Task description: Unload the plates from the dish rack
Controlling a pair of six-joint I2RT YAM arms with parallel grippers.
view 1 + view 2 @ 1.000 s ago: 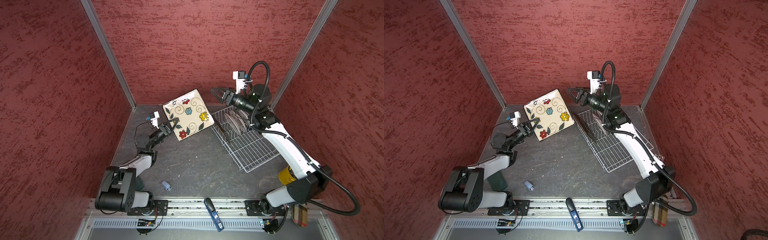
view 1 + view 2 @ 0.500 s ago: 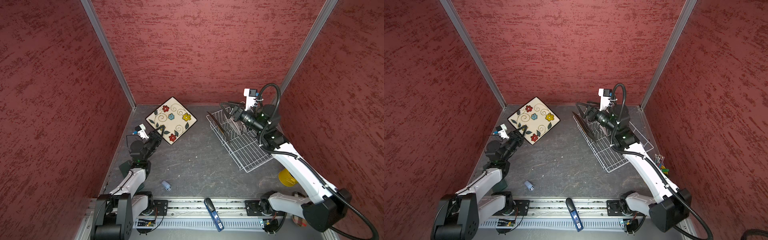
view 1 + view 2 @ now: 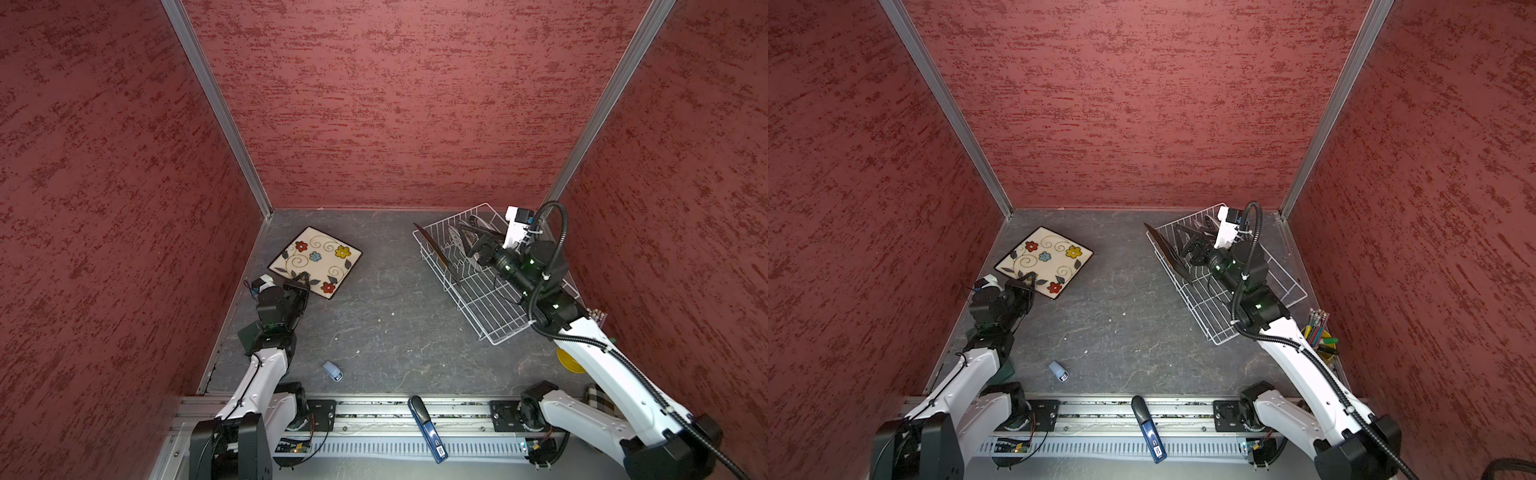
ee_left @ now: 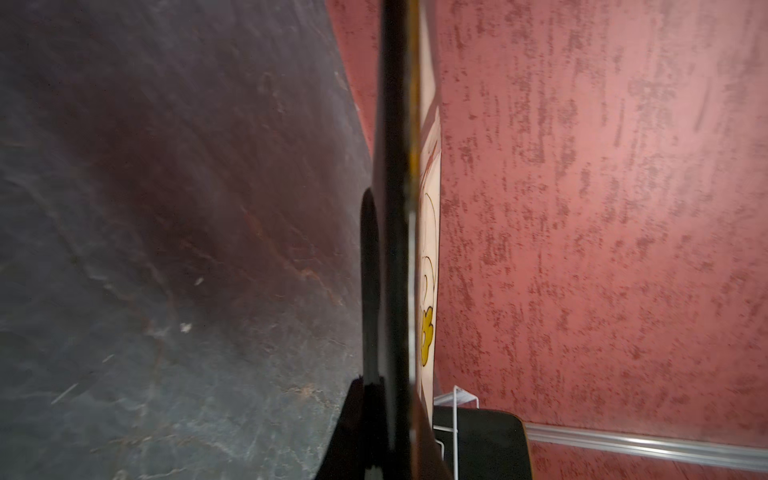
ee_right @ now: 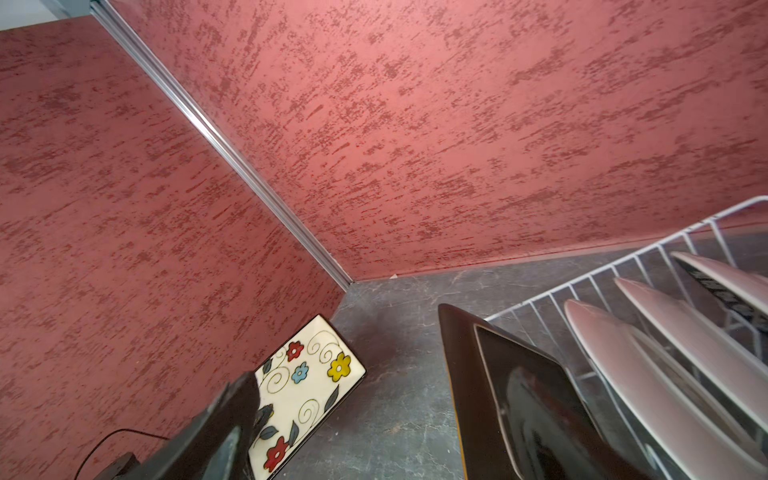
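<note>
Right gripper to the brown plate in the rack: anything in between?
Nothing visible does. The open right gripper hangs over the rack right by the brown plate, the end one. The white plates stand next to it in the rack, not between.

White-shelled left arm (image 3: 266, 374), black left hand (image 3: 303, 277); white-shelled right arm (image 3: 615, 374), ribbed black cable (image 3: 559, 232) looping off it. Chunky black joints everywhere.

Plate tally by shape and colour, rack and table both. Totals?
Cream square flowered plate, held above the table by the left gripper: 1
Dark brown square plate, in the white wire dish rack: 1
Pale round plates, on edge in the rack: 3
Total: 5
</note>
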